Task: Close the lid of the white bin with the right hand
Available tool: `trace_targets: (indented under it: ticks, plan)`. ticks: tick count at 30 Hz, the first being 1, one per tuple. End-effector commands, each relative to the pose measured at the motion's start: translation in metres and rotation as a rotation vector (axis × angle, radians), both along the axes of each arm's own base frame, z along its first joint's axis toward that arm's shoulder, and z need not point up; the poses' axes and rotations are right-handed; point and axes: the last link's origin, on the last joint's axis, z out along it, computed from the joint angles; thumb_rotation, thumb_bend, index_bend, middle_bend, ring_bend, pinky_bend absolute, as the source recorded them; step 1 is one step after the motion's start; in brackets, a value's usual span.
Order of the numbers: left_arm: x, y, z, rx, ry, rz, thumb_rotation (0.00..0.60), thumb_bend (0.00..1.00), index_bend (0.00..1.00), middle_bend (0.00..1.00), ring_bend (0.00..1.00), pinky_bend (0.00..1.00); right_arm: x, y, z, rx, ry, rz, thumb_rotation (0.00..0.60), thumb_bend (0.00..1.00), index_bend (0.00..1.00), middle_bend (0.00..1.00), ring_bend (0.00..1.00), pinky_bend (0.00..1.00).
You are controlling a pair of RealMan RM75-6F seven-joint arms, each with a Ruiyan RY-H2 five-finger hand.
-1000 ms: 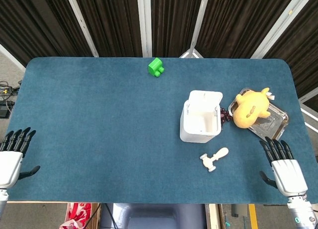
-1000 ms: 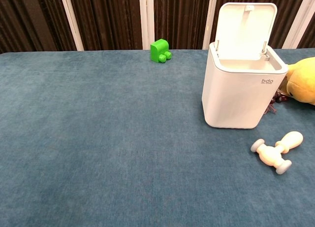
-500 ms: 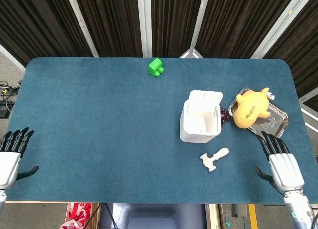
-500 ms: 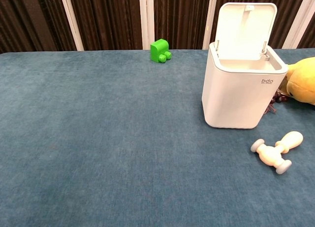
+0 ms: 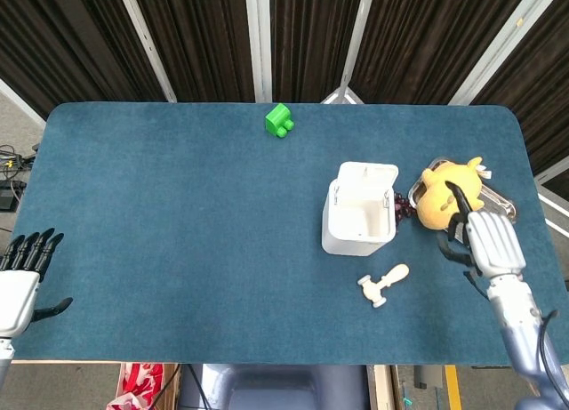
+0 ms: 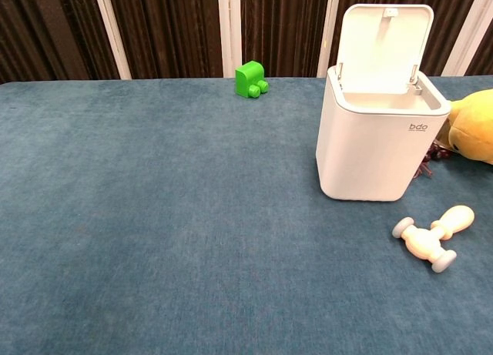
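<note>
The white bin stands right of the table's middle, and its lid is swung up at the back, leaving the inside exposed. My right hand hovers to the right of the bin with fingers half closed, holding nothing, its fingertips over the yellow plush duck. It is apart from the bin. My left hand sits at the table's near left edge, fingers spread and empty. Neither hand appears in the chest view.
The yellow plush duck lies on a metal tray right of the bin. Dark grapes sit between bin and duck. A white toy hammer lies in front of the bin. A green toy block rests near the far edge.
My right hand has lifted from the near right edge and moved forward, now reaching over the tray and duck. The left hand and the bin's lid have stayed where they were.
</note>
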Motion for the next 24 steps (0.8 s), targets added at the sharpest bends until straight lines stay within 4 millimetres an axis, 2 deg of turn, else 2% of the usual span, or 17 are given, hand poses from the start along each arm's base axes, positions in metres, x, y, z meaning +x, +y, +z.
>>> trace_targets:
  ticks: [1, 5, 13, 21, 24]
  plan:
    - [0.000, 0.001, 0.001, 0.001, -0.006, 0.004, 0.600, 0.00, 0.00, 0.00, 0.00, 0.00, 0.032, -0.033, 0.006, 0.022, -0.025, 0.005, 0.600, 0.48, 0.00, 0.67, 0.73, 0.72]
    - [0.000, 0.002, 0.000, -0.003, -0.005, 0.008, 0.600, 0.00, 0.00, 0.00, 0.00, 0.00, 0.049, -0.055, 0.005, 0.030, -0.013, -0.009, 0.600, 0.51, 0.00, 0.68, 0.74, 0.72]
    - [-0.002, 0.005, -0.001, -0.012, -0.011, 0.023, 0.600, 0.00, 0.00, 0.00, 0.00, 0.00, 0.070, -0.077, -0.014, 0.068, -0.003, -0.032, 0.600, 0.51, 0.00, 0.69, 0.74, 0.72]
    - [-0.004, 0.006, 0.001, -0.015, -0.025, 0.031, 0.600, 0.00, 0.00, 0.00, 0.00, 0.00, 0.079, -0.086, -0.034, 0.097, 0.016, -0.063, 0.600, 0.52, 0.01, 0.69, 0.74, 0.72]
    - [-0.005, 0.006, 0.002, -0.015, -0.032, 0.036, 0.600, 0.00, 0.00, 0.00, 0.00, 0.00, 0.082, -0.084, -0.041, 0.111, 0.029, -0.068, 0.600, 0.56, 0.11, 0.70, 0.75, 0.72]
